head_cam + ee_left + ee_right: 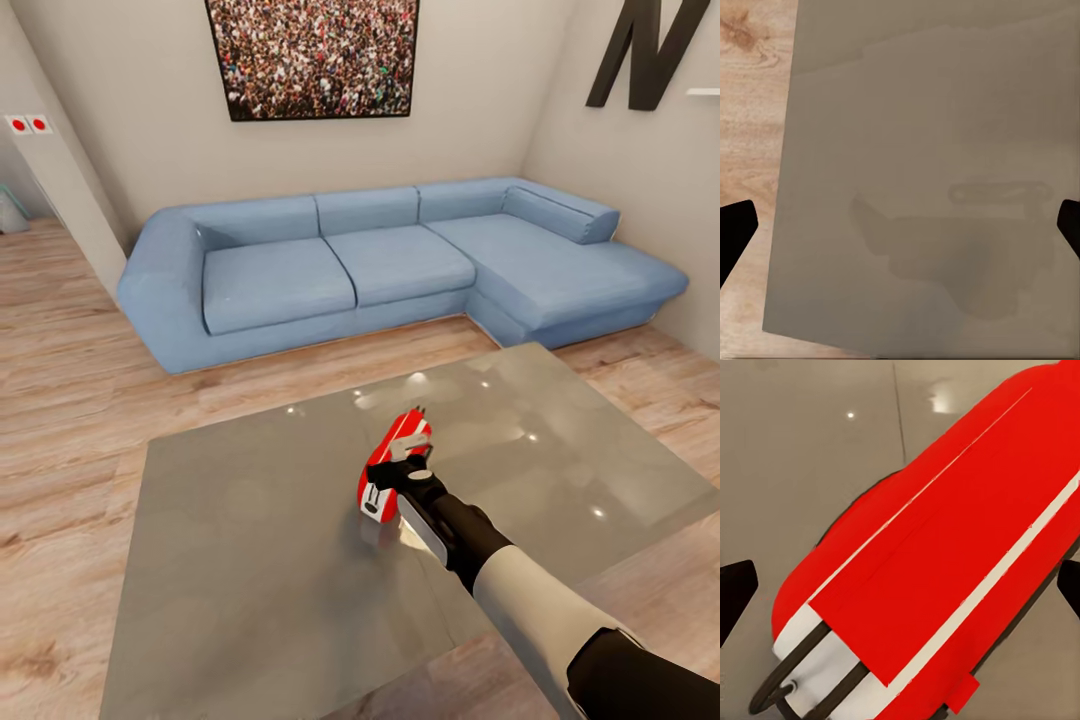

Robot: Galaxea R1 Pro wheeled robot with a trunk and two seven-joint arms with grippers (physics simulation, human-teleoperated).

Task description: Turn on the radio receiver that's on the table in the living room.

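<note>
Under right claw [400, 478], radio receiver [397, 452] on table [250, 560]

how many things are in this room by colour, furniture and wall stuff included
Red: 1, the radio receiver on the table
Grey: 1, the table
Blue: 1, the sofa
Dark: 1, the letter N on the wall
Multicoloured: 1, the crowd picture
White: 3, the two wall plates with red dots and the shelf on the wall
Total: at least 8

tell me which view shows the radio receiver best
The right wrist view: the radio receiver appears close up, with its stripes and white end clear. The head view shows it small on the table, partly behind the right gripper.
</note>
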